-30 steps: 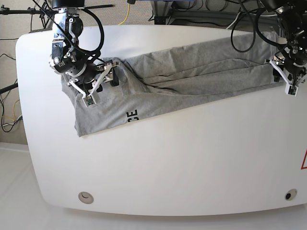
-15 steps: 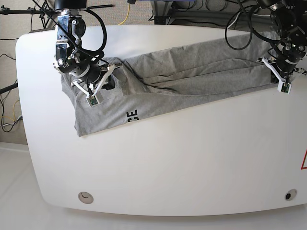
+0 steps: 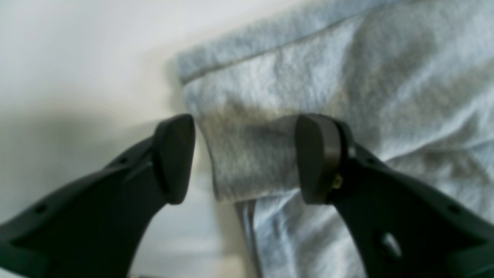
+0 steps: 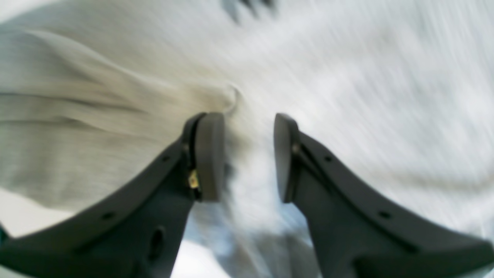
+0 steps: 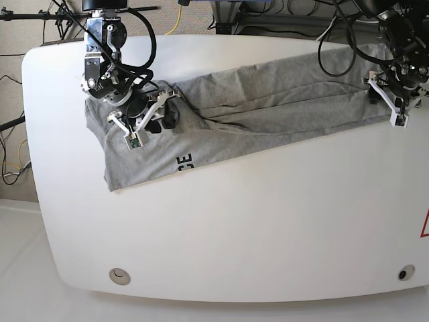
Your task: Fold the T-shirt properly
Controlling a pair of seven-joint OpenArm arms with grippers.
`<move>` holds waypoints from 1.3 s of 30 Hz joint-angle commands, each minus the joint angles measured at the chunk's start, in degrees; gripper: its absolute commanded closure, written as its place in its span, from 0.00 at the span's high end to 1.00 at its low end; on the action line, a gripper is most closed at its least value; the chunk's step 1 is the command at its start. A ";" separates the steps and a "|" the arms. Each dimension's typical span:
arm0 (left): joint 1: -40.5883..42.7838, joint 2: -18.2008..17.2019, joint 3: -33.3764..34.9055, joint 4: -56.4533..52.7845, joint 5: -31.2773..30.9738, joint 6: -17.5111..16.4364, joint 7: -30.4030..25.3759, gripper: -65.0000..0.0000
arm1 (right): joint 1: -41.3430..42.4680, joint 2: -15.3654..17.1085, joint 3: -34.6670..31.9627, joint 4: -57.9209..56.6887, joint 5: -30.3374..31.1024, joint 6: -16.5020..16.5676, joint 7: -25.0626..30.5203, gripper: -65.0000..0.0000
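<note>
Both my grippers, left (image 3: 245,158) and right (image 4: 249,162), have reopened (jaws parted, nothing clamped) over the T-shirt (image 5: 268,100); regrasp needed.

The heather-grey T-shirt (image 5: 268,100) is laid as a long, wrinkled band slanting across the far part of the white table, partly folded lengthwise, with black lettering exposed near its front edge

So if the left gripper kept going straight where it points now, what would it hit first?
Most likely the grey T-shirt: a folded corner of it lies between the open pads of the left gripper. Depth is unclear.
</note>
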 commanded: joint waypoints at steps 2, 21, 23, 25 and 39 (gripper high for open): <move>-0.57 -0.56 0.05 0.43 -0.22 -0.08 0.17 0.66 | 0.96 0.47 0.65 1.54 0.14 0.01 0.53 0.30; -0.95 -2.48 0.78 -10.88 -6.77 -0.08 -3.35 0.58 | 3.09 5.01 1.28 -4.98 4.11 0.02 -4.43 0.17; -0.93 -2.94 0.00 -10.82 -8.89 -0.08 -4.89 0.64 | 3.10 4.88 1.27 -5.65 3.90 0.19 -4.13 0.18; -0.98 -3.34 -0.86 -10.37 -10.47 -0.08 -6.10 0.68 | 3.10 4.64 1.25 -6.21 3.55 0.39 -3.91 0.18; -3.00 -7.71 -2.26 -5.84 -10.02 -0.08 -4.43 0.69 | 3.17 2.79 -3.92 -6.87 1.96 4.22 -3.02 0.21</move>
